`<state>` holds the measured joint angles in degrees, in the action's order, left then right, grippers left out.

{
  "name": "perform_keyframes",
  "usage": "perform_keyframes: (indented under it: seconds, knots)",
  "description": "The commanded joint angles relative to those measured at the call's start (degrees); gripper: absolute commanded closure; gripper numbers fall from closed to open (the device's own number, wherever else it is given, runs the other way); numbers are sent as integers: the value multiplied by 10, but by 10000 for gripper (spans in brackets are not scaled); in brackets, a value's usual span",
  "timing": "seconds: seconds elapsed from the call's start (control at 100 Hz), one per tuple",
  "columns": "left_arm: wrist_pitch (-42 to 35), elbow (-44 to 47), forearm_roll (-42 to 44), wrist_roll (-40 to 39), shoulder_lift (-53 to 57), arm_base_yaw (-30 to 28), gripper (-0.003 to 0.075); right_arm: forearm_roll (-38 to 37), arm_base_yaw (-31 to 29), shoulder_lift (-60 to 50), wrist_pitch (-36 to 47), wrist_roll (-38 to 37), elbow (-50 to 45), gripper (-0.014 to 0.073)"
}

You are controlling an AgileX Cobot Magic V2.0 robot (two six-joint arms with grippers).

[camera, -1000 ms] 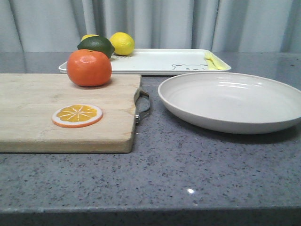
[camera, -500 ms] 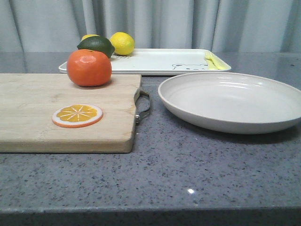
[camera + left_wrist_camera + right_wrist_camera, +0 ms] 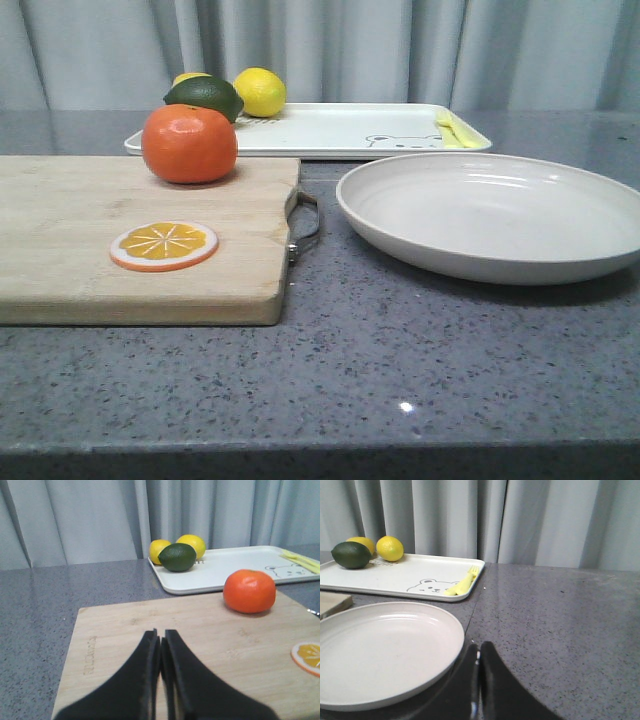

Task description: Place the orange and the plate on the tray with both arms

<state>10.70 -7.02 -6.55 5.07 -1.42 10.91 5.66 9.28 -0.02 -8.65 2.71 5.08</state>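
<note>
The orange sits on the far part of a wooden cutting board; it also shows in the left wrist view. The pale plate lies on the grey counter to the right and also shows in the right wrist view. The white tray with a bear drawing lies behind both. My left gripper is shut and empty above the board, short of the orange. My right gripper is shut and empty beside the plate's rim. Neither gripper shows in the front view.
A flat orange slice lies on the board's near part. Two lemons and a dark green lime sit on the tray's left end; a yellow fork lies on its right end. A grey curtain hangs behind.
</note>
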Motion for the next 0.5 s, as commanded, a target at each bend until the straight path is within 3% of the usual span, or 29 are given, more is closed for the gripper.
perform_keyframes:
  seconds: [0.0,0.22,0.49]
  knots:
    - [-25,-51,-20,-6,-40,-1,739,15,-2,32,2,3,53,660]
    - [74,-163,-21,-6,-169,-1,739,27,-2,115,-151,3,169,660]
    - [142,-290,-98,7,-311,-1,739,28,-2,206,-235,3,287,660]
